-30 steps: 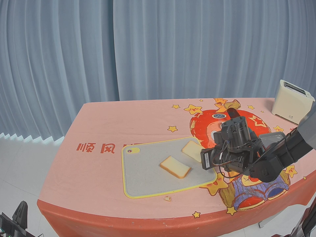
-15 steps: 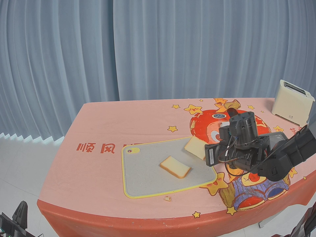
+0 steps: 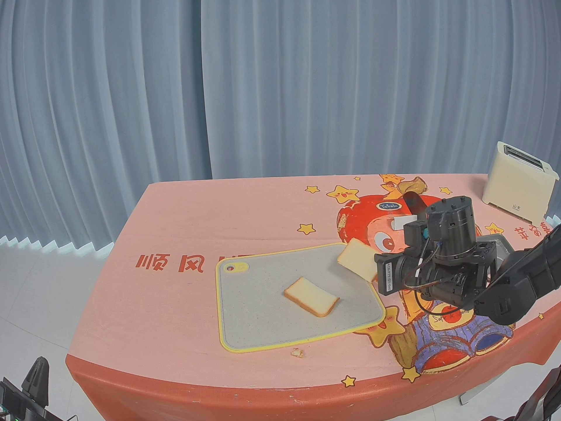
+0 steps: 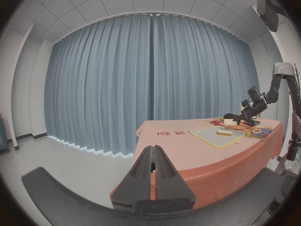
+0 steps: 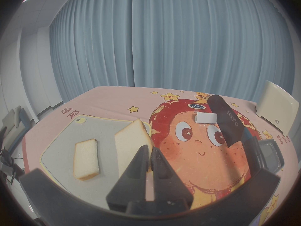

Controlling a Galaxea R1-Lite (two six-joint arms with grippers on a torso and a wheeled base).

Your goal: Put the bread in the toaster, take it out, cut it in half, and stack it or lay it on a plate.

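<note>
My right gripper (image 5: 150,150) is shut on one half slice of bread (image 3: 357,258), held tilted just above the right edge of the grey, yellow-rimmed cutting board (image 3: 257,317). The held half (image 5: 131,143) sticks out past the fingertips. The other half slice (image 3: 311,297) lies flat in the middle of the board. A cream toaster (image 3: 518,180) stands at the table's far right corner. A dark grey plate (image 5: 272,154) sits on the table right of the gripper, partly hidden by the arm. My left gripper (image 4: 153,149) is shut on nothing, low and well off the table's left side.
A black knife (image 5: 225,118) rests on a small white block (image 5: 206,117) on the cartoon-printed pink tablecloth (image 3: 193,229), behind the right arm. A bread crumb (image 3: 297,352) lies just in front of the board. The table's left third is bare cloth.
My right gripper has lifted the half slice off the board's right end and carried it to the right and slightly up. The other half has stayed put.
</note>
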